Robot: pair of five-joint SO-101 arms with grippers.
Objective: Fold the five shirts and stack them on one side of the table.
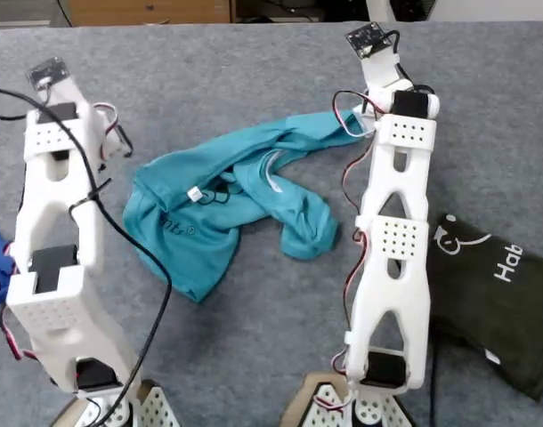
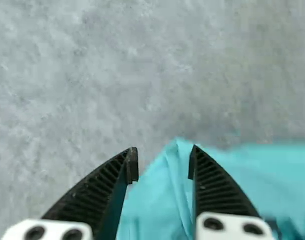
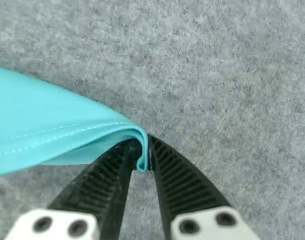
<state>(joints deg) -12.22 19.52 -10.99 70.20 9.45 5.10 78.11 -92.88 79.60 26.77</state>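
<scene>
Teal knit shirt (image 1: 227,209) lies crumpled and unfolded between the 2 claws. Right claw (image 3: 142,161) pinches its hem at the tips. Left claw (image 2: 162,167) gapes over the opposite edge, gripping nothing. Black printed shirt (image 1: 494,302) lies folded outboard of right claw. My read: early, at most 1 of 5 set aside.

A grey felt-covered table (image 1: 254,80) runs back to wooden furniture (image 1: 147,11) behind it.

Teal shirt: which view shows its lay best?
High view: the whole teal shirt lies crumpled between the arms. Right wrist view gives a hem pinched in the right gripper; left wrist view, a corner by the open left gripper.
</scene>
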